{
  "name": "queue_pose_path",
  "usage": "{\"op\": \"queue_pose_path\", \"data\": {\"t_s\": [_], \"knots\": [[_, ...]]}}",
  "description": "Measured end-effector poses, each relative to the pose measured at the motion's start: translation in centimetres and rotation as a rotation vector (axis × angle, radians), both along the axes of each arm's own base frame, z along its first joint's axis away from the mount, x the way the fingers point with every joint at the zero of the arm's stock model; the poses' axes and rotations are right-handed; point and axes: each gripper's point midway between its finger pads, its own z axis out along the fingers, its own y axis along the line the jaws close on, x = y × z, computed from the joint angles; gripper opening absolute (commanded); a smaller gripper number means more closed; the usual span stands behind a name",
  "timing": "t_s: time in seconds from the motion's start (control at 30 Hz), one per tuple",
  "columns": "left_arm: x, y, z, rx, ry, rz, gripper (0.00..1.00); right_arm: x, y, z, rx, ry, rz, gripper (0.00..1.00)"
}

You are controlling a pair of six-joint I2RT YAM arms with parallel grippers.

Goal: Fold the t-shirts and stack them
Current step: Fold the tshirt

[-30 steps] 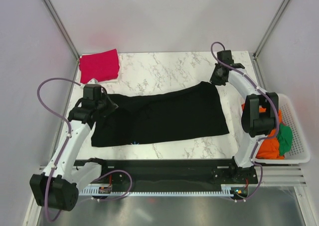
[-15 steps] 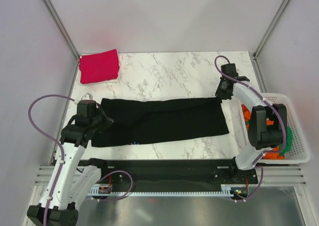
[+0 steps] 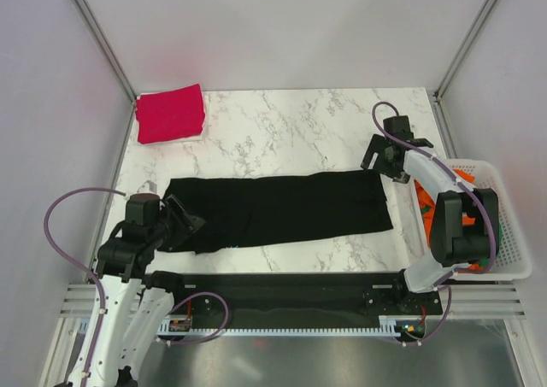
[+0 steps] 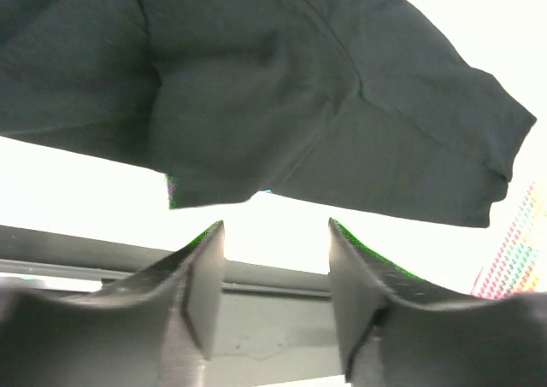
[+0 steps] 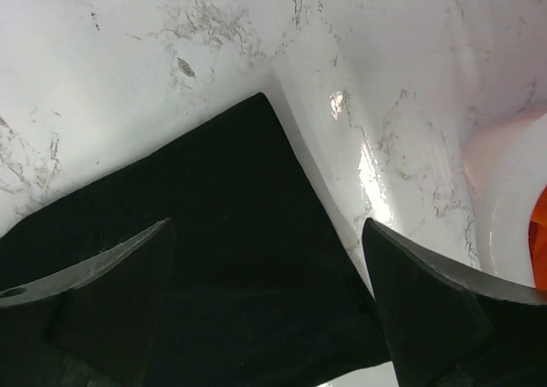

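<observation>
A black t-shirt (image 3: 282,208) lies on the marble table as a long band folded lengthwise. My left gripper (image 3: 190,225) hovers at its left end, open and empty. In the left wrist view the black shirt (image 4: 282,88) lies just beyond the left gripper (image 4: 275,225). My right gripper (image 3: 376,160) stands wide open over the shirt's far right corner. The right wrist view shows the shirt's corner (image 5: 214,259) under the right gripper (image 5: 267,225), with nothing gripped. A folded red t-shirt (image 3: 171,114) rests at the back left.
A white basket (image 3: 511,242) stands off the table's right side with orange clothes (image 3: 423,190) in it, partly hidden by the right arm. Metal frame posts rise at the back corners. A dark rail runs along the near edge.
Both grippers carried the black shirt's far edge toward the front, folding it into a narrower band. Both then opened and let go of the cloth.
</observation>
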Motion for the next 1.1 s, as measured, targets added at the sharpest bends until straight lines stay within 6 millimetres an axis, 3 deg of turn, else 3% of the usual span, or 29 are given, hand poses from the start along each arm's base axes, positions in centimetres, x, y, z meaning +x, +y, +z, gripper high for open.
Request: {"op": "queue_pose_path", "data": {"t_s": [0.17,0.3,0.47,0.57,0.7,0.83,0.93,1.0,1.1], "knots": [[-0.4,-0.4,0.4,-0.024,-0.010,-0.014,0.65,0.4,1.4,2.1,0.036,-0.067,0.041,0.98],[0.2,-0.5,-0.2,-0.020,0.017,-0.012,0.62,1.1,5.8,3.3,0.082,-0.120,0.170,0.97],[2.9,-0.7,-2.7,-0.001,0.108,-0.006,0.60,0.7,11.1,0.5,0.115,-0.063,0.318,0.96],[5.4,-1.0,-4.9,0.016,0.180,-0.002,0.59,-0.6,11.4,-2.0,0.111,-0.005,0.331,0.95],[8.1,-1.1,-9.5,0.052,0.309,-0.001,0.55,-3.4,10.5,-5.1,0.097,0.083,0.319,0.95],[9.8,-2.1,-13.5,0.100,0.426,-0.040,0.54,-4.1,10.8,-5.5,0.091,0.048,0.324,0.95],[12.9,-4.2,-13.8,0.127,0.442,-0.095,0.54,-4.9,11.7,-5.5,0.119,0.002,0.342,0.97],[15.7,-6.0,-13.7,0.130,0.423,-0.127,0.53,-6.0,13.3,-5.6,0.163,-0.028,0.371,0.98],[20.3,-9.5,-13.4,0.133,0.382,-0.177,0.53,-8.7,18.2,-5.3,0.305,-0.075,0.453,0.98]]}}
